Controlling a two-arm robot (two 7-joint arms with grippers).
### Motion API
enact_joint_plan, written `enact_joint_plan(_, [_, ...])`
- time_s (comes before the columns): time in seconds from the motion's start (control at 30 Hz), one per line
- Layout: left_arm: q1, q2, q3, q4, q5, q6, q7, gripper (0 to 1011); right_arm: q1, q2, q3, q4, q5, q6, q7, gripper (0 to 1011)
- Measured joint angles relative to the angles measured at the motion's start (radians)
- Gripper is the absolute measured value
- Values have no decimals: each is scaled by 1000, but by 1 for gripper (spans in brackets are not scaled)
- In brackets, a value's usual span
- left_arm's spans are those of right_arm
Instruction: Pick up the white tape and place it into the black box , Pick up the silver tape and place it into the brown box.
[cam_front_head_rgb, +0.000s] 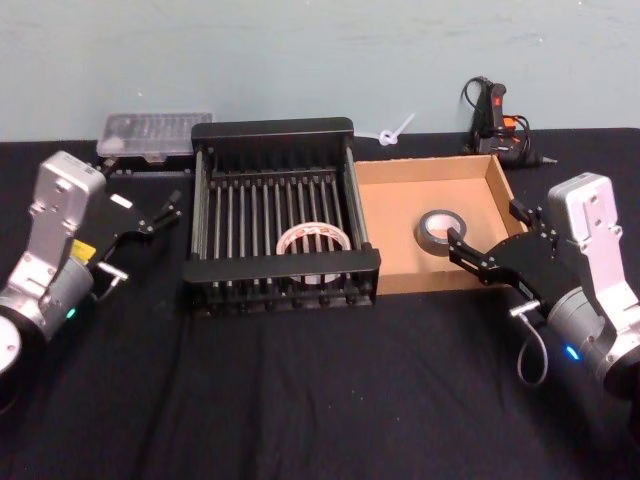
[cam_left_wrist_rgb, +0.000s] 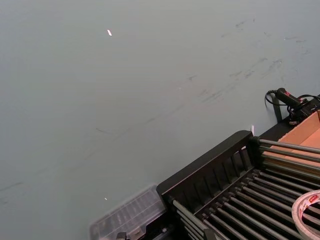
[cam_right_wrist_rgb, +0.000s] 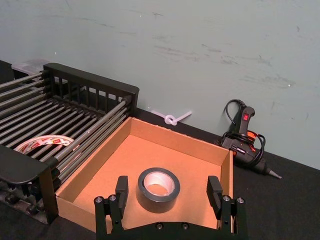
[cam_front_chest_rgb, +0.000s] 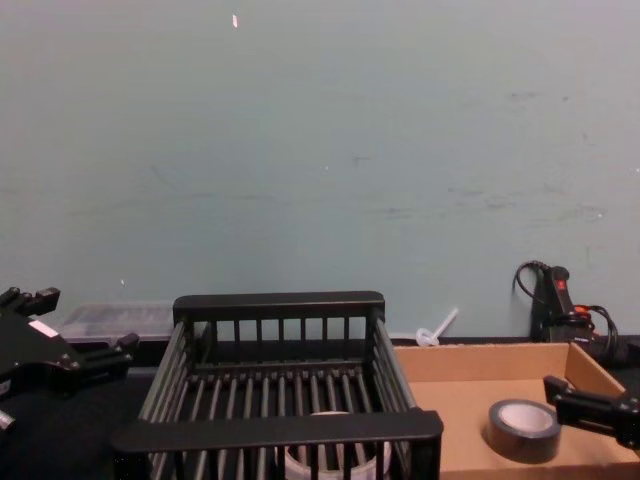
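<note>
Silver tape (cam_right_wrist_rgb: 158, 188) is sitting flat in the brown box (cam_front_head_rgb: 400, 187), white tape (cam_front_head_rgb: 314, 244) in the black box (cam_front_head_rgb: 272, 130); both grippers, left (cam_front_head_rgb: 150, 216) and right (cam_right_wrist_rgb: 167, 195), are hanging with fingers spread, nothing held, job apparently done.

I see open black table (cam_front_head_rgb: 300, 400) in front of both boxes, black box (cam_front_head_rgb: 280, 135) and brown box (cam_front_head_rgb: 420, 170) touching side by side, glue gun (cam_front_head_rgb: 495, 120) behind them.
</note>
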Motion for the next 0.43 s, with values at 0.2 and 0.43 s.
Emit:
enact_joint_plan(0.2, [0, 0, 0, 0, 0, 0, 0, 1001, 0, 0, 0, 0, 0, 0, 0, 1002])
enact_joint_plan(0.43, [0, 0, 0, 0, 0, 0, 0, 1001, 0, 0, 0, 0, 0, 0, 0, 1002])
